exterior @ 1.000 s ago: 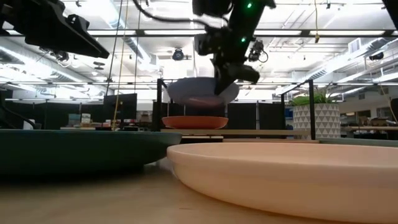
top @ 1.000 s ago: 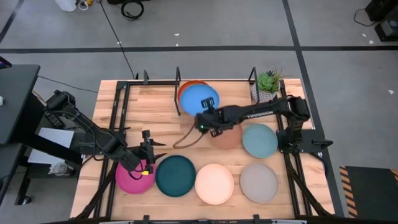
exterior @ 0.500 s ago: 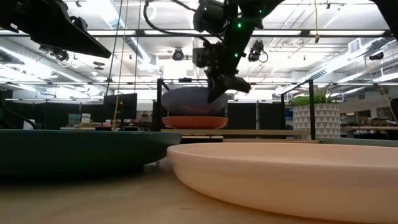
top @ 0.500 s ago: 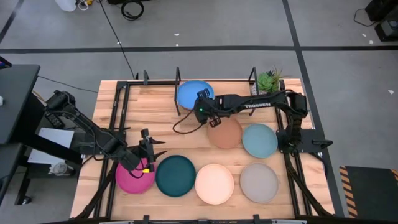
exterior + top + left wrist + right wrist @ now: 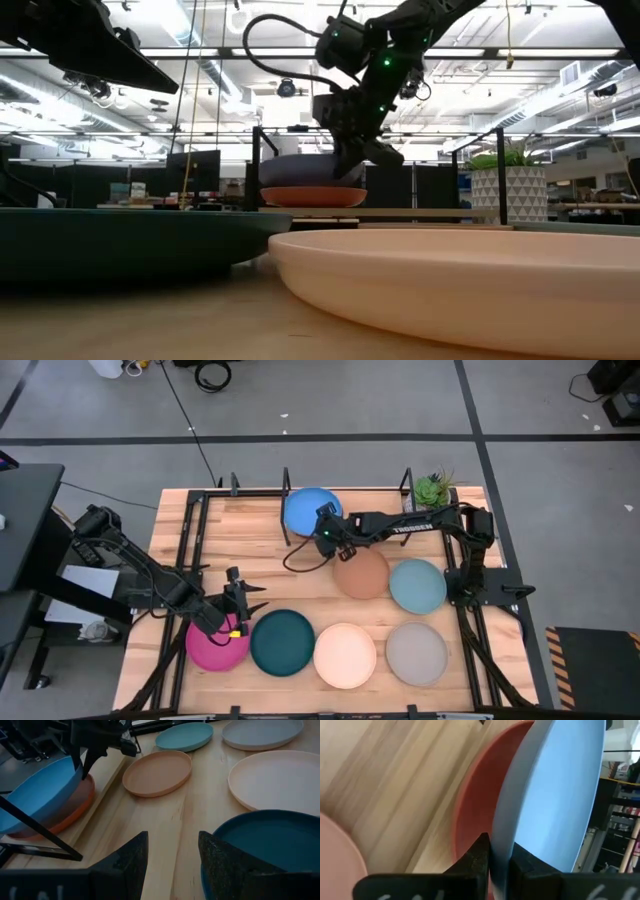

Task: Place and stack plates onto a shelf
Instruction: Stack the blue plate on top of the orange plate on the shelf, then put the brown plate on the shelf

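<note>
We see the right tool clamped on the blue plate rim, plate tilted slightly over the orange plate; left tool open above the magenta plate.

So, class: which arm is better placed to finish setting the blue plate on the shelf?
Right: its gripper already pinches the blue plate's rim above the orange plate. The left gripper hovers by the magenta plate.

Small green plant in white patterned pot, standing upright at far right corner of pale wood counter. Grey floor surrounds counter; black cables lie beyond it. Ceiling strip lights lit
</note>
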Robot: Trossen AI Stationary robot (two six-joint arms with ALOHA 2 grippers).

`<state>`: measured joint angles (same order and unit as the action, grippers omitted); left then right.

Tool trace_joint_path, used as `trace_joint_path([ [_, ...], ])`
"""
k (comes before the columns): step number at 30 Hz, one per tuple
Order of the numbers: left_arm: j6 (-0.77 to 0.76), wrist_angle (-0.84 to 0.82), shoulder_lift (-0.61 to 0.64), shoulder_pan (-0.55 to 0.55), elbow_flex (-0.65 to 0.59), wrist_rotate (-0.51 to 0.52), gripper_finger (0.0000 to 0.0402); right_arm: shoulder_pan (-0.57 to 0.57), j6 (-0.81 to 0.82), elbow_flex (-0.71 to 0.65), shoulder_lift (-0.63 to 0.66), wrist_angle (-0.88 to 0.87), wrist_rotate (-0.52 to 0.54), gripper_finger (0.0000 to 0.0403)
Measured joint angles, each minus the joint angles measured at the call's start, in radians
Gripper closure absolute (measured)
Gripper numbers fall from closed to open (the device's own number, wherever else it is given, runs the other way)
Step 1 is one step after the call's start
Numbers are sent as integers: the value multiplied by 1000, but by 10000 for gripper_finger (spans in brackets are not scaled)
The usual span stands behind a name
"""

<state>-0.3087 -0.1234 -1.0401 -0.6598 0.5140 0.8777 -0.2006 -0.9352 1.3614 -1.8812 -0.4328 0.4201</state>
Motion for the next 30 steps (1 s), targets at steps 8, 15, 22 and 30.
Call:
trace_joint_path([
  [8, 0, 0, 0, 0, 0, 0, 221, -6, 22, -23, 0, 15, -27, 332],
  [15, 5, 0, 0, 0, 0, 0, 221, -17, 59, -23, 0, 14, -29, 312],
  [22, 5, 0, 0, 0, 0, 0, 221, 19, 104, 28, 2, -88, -19, 297],
  [30, 1, 0, 0, 0, 0, -2, 221, 51, 195, 103, 3, -242, 45, 293],
])
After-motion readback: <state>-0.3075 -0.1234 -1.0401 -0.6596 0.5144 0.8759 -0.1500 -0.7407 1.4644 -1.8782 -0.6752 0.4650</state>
